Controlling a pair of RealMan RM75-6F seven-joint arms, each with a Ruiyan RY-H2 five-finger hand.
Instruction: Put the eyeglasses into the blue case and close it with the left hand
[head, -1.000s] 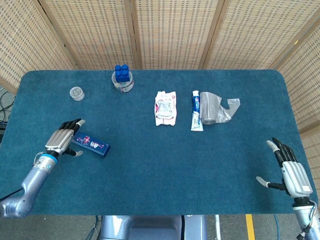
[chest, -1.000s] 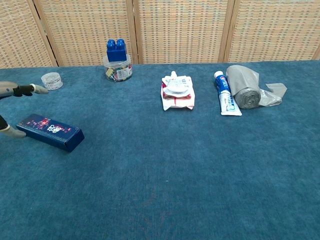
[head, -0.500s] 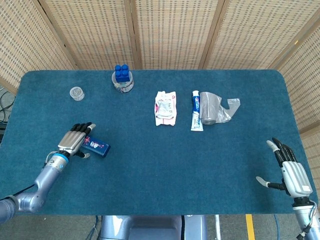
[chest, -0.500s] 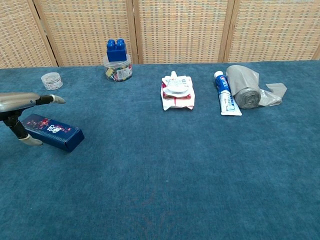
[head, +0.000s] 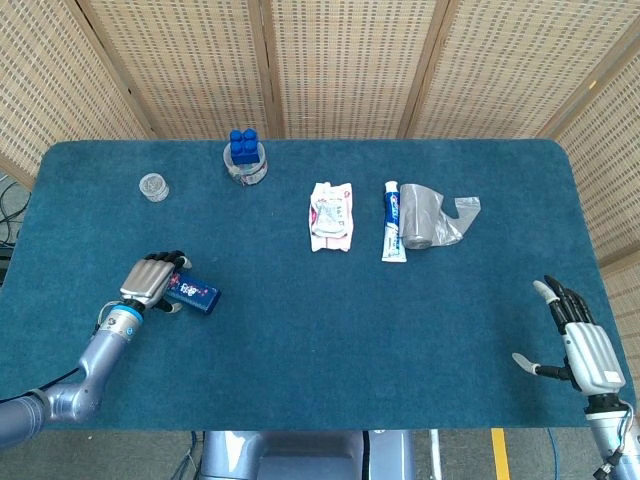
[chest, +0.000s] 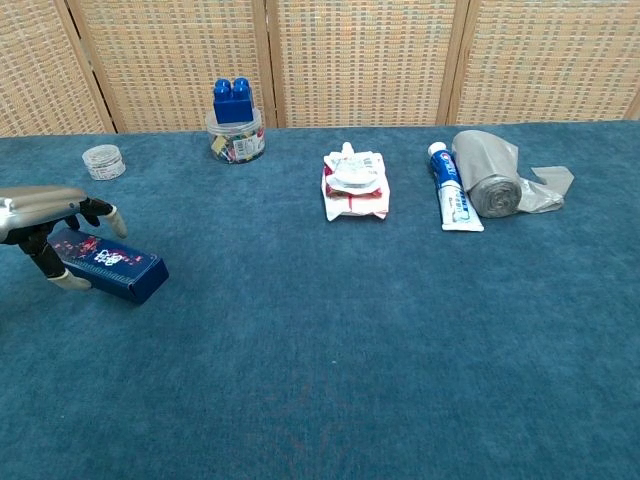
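a: where's the blue case (head: 192, 292)?
b: lying flat at the tabletop's (head: 300, 330) left side, printed side up.
a: and the left hand (head: 150, 281)?
b: over its left end, fingers curled around it; it looks like a grip, though contact is hard to confirm.
a: right hand (head: 580, 340)?
b: fingers spread, holding nothing, at the right edge.

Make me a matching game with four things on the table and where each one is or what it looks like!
Things:
1. blue case
2. toothpaste tube
3. small clear jar
4. tub with blue blocks

Clues:
A. lying beside a grey plastic bag roll
B. under the left hand
C. far left, near the back, alone
D. at the back edge, in front of the wicker screen

Pairs: 1-B, 2-A, 3-C, 4-D
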